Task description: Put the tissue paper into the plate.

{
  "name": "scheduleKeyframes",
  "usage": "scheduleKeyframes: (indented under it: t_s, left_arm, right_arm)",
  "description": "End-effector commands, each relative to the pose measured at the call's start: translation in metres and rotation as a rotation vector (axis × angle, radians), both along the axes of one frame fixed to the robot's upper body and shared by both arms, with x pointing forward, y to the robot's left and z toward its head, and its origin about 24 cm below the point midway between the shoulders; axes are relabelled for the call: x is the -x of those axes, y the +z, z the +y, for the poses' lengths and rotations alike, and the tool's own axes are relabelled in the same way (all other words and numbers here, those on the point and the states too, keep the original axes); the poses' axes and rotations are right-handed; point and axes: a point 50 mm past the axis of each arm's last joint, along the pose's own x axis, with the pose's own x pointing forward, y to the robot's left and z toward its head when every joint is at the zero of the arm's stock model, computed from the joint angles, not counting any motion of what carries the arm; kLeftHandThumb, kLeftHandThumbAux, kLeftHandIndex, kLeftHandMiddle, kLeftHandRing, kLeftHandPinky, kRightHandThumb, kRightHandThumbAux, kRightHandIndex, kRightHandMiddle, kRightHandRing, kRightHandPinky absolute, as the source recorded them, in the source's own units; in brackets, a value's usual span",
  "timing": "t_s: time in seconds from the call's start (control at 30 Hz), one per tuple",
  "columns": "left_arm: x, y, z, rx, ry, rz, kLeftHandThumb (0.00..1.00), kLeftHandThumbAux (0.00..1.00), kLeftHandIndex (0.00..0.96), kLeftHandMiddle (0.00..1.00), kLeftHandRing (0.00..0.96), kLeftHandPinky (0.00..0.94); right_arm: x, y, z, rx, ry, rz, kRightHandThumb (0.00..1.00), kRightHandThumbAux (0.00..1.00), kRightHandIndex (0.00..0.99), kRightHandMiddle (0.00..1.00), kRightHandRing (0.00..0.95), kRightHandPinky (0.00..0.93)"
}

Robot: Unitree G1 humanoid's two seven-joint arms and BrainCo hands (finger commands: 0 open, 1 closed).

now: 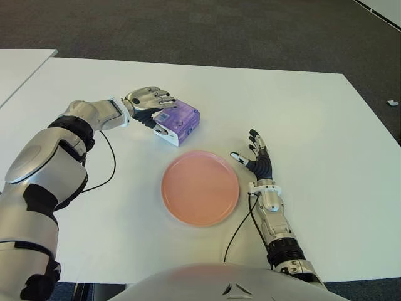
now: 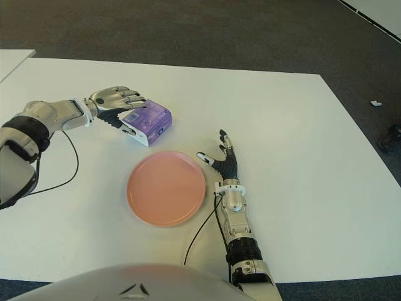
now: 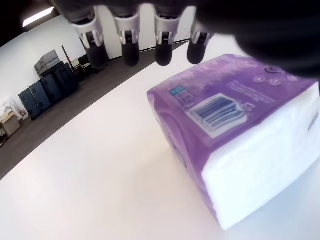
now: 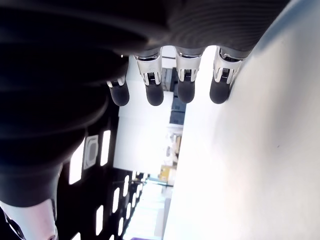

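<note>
The pack [image 1: 178, 121] of tissue paper, purple with a white end, lies on the table [image 1: 313, 125] just beyond the plate [image 1: 200, 187] and a little to its left, not yet in it. Your left hand [image 1: 149, 102] is over the pack's far left end, fingers [image 3: 131, 47] curved above the top. In the left wrist view the fingertips hang clear of the wrapper, so you hold nothing yet.

You are at the grasp, I judge. Next, close the fingers round the pack firmly enough to lift it, then carry it the short way toward you and to your right, over the rim.

The eye views make the hand look as if it is touching the pack; only the wrist view shows the gap. The eye views alone show the plate, and your right hand [image 1: 257, 160], spread and empty, just right of the plate.
</note>
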Motion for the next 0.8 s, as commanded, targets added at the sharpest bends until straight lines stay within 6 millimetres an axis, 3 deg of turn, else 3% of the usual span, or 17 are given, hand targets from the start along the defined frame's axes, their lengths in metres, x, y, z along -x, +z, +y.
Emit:
scheduleKeyframes:
  t_s: [0.03, 0.8]
  left_arm:
    - [0.0020, -0.0072, -0.0028, -0.014, -0.017, 0.003, 0.277, 0.147, 0.000, 0.000, 0.000, 0.000]
    - [0.0016, -0.0110, -0.0118, 0.051, -0.039, -0.057, 0.250, 0.168, 0.000, 0.000, 0.000, 0.000]
  right_arm:
    - [0.0219, -0.0322, -0.0025, -0.010, -0.020, 0.181, 0.000, 0.718, 0.000, 0.000, 0.000, 0.000]
    - [0.0222, -0.0330, -0.0016, 0.000, -0.019, 0.187, 0.000, 0.731, 0.000, 0.000, 0.000, 0.000]
